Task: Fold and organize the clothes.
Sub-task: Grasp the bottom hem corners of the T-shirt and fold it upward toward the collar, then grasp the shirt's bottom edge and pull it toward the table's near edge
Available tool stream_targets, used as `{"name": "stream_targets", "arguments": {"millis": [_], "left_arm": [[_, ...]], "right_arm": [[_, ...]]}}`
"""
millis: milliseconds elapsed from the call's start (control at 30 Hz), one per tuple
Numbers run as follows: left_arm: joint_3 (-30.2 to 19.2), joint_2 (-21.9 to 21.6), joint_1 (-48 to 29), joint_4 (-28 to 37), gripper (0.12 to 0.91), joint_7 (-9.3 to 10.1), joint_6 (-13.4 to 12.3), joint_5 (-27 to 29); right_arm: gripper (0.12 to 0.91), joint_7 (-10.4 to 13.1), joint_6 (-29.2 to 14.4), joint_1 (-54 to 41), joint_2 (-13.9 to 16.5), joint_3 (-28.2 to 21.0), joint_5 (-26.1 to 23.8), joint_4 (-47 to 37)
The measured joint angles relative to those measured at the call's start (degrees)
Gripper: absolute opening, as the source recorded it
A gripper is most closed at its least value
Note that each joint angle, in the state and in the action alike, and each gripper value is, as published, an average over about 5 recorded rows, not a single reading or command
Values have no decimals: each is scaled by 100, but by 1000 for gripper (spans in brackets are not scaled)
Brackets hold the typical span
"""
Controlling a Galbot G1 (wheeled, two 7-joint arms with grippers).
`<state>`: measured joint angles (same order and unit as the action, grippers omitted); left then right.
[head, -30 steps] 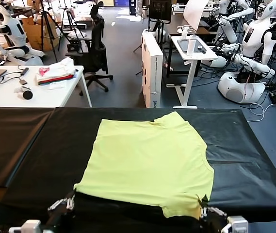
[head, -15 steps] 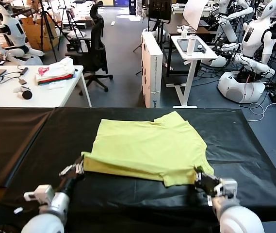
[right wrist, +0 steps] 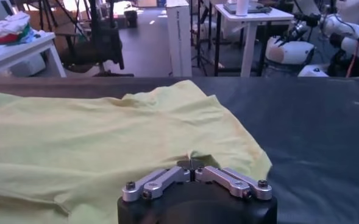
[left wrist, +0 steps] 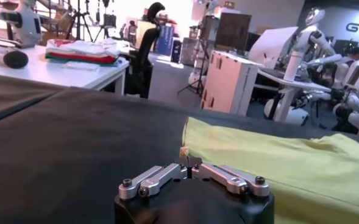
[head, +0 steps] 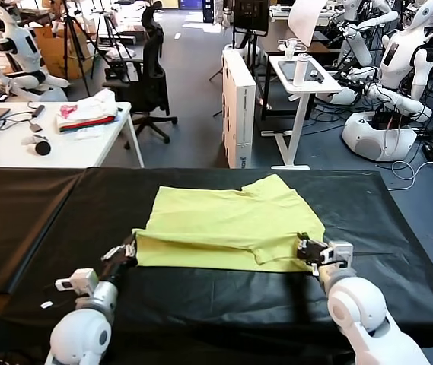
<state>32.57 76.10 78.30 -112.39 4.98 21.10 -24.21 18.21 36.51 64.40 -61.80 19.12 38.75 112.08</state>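
Both our grippers, left [head: 128, 251] at eight o'clock and right [head: 305, 249] at four, pinch the near side of the T-shirt [head: 231, 220] mid-table [head: 33, 220]. Since a second ago we've carried that side forward over the body; the first fold looks nearly laid.

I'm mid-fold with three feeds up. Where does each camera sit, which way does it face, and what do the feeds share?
Head view: on the robot's head, looking forward and down at the black table; shows the lime-yellow T-shirt, left gripper and right gripper at its near fold.
Left wrist view: on the left arm, low over the table; its own left gripper at the shirt's corner.
Right wrist view: on the right arm; its own right gripper on the shirt's edge.
Shared: all three show the T-shirt and table.
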Motion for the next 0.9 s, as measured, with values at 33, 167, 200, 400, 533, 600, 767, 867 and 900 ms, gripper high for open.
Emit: {"name": "stream_targets", "arguments": {"millis": [33,167,200,400,533,600,767,867,900], "left_arm": [[-5,-14,-16,33,148,2,0,-5],[-8,-37,-25,108,173,7,4,-23],[-7,-38,-17,114,192,2,5,-22],[1,-8,70,42,526,-23,5,17],[35,9,181,-63,766,-6,17,39],[70,21,277,-138,857,-4,15,60],[107,113,673,-452,905,-18,-73,151],[76,200,931,-624,907,-26,-89,279],[65,226,1000,-654,907,-26,-87,322]], "right_arm": [[315,-75,-16,15,8,20,-3,14],[579,-420,2,112,95,121,-42,124],[636,-499,18,148,132,150,-62,164],[892,-675,26,486,469,385,-119,504],[906,-772,-77,877,750,659,-108,790],[907,-806,-96,1110,864,832,-98,922],[907,-800,-109,1775,1063,1292,-64,1224],[907,-832,-145,2184,1127,1519,-64,1314],[907,-849,-158,2298,1136,1577,-67,1322]]}}
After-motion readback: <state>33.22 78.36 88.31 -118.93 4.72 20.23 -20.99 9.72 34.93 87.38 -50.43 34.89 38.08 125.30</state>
